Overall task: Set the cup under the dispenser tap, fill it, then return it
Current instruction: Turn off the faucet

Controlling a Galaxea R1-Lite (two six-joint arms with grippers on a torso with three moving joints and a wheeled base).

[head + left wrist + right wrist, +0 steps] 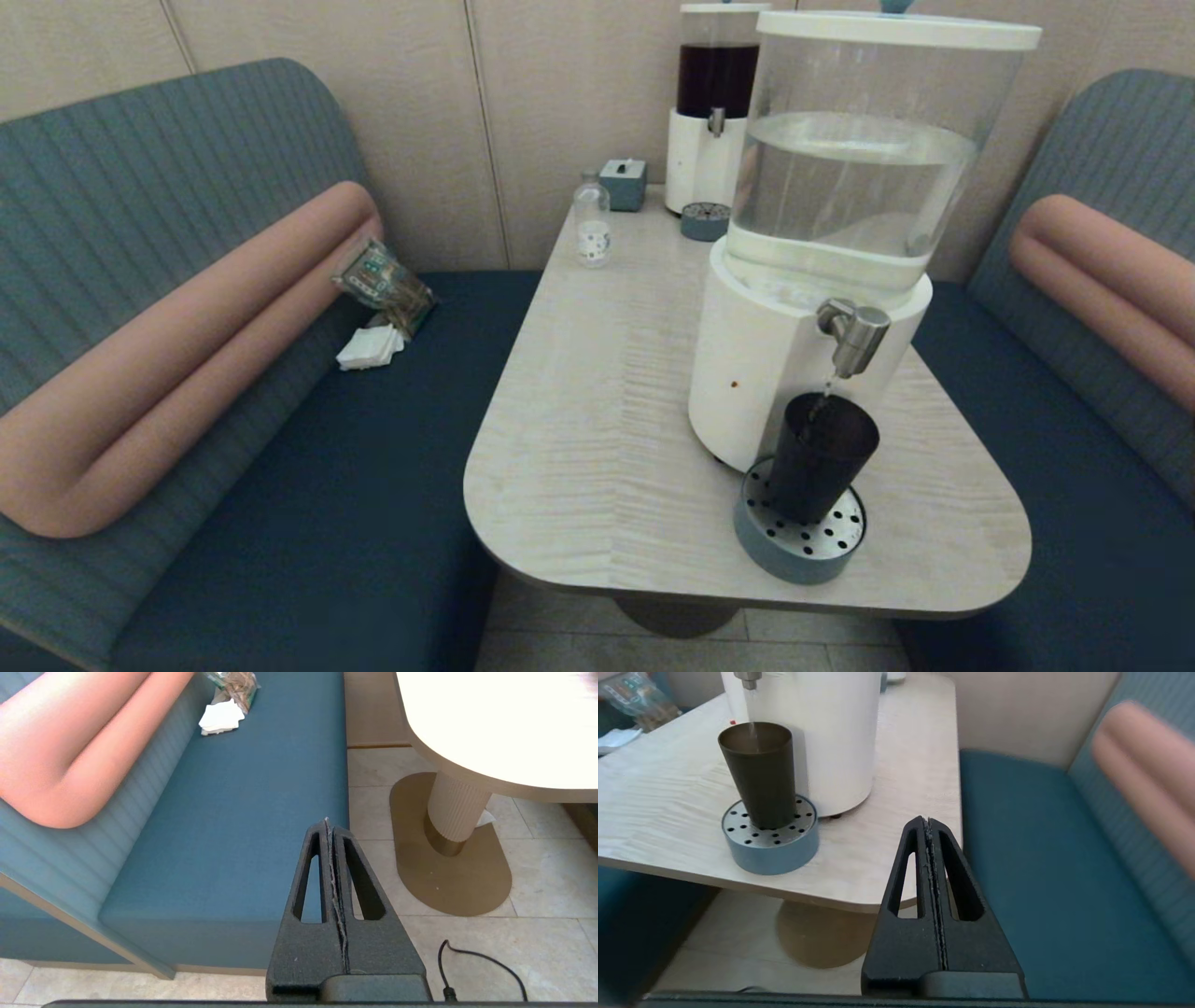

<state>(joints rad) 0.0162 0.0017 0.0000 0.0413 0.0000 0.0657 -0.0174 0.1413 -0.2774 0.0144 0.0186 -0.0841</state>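
The dark tapered cup (822, 457) (759, 774) stands upright on a round grey drip tray (798, 541) (770, 842), directly under the steel dispenser tap (851, 334) (747, 679). A thin stream of water falls from the spout into the cup. My right gripper (928, 820) is shut and empty, low off the table's near right edge, apart from the cup. My left gripper (328, 822) is shut and empty, parked low over the left bench seat's edge. Neither arm shows in the head view.
The large water dispenser (840, 187) with white base fills the table's right side. A dark-liquid dispenser (714, 103), a small clear bottle (592, 224) and a blue box (624, 182) stand at the back. A snack bag (383, 280) and napkins (369, 347) lie on the left bench.
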